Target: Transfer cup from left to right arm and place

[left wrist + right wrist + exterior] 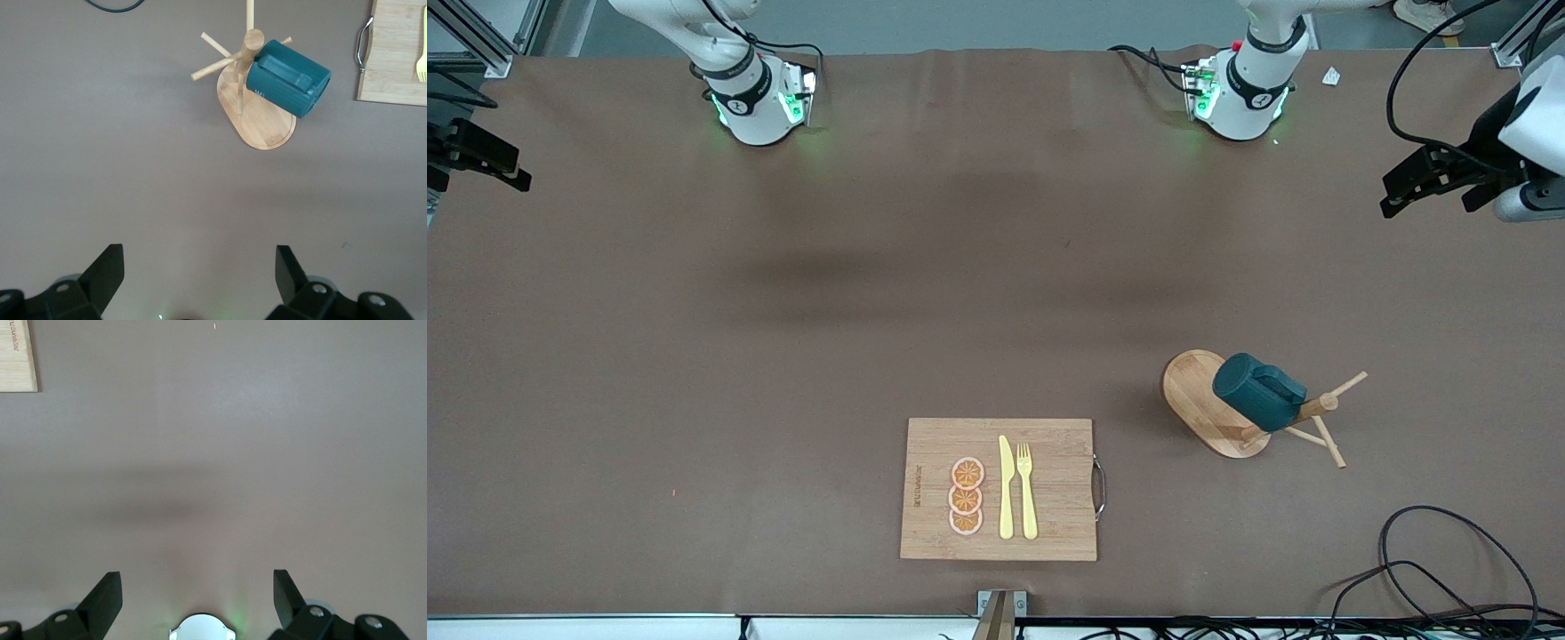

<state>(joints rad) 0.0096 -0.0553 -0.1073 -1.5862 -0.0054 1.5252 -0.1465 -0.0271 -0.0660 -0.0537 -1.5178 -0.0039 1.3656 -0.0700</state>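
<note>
The dark teal cup (1258, 391) hangs tilted on a peg of a wooden peg rack (1199, 391), toward the left arm's end of the table. It also shows in the left wrist view (288, 78), on the rack (263, 127). My left gripper (1400, 191) is open and empty, high at that end of the table, well apart from the cup; its wrist view shows the jaws wide apart (200, 273) over bare table. My right gripper (507, 169) is open and empty (197, 597), high at the right arm's end of the table.
A wooden cutting board (1049, 462) with a metal handle lies near the table's front edge, holding three orange slices (966, 496), a yellow knife (1006, 487) and a fork (1027, 489). Black cables (1449, 569) lie at the near corner by the rack.
</note>
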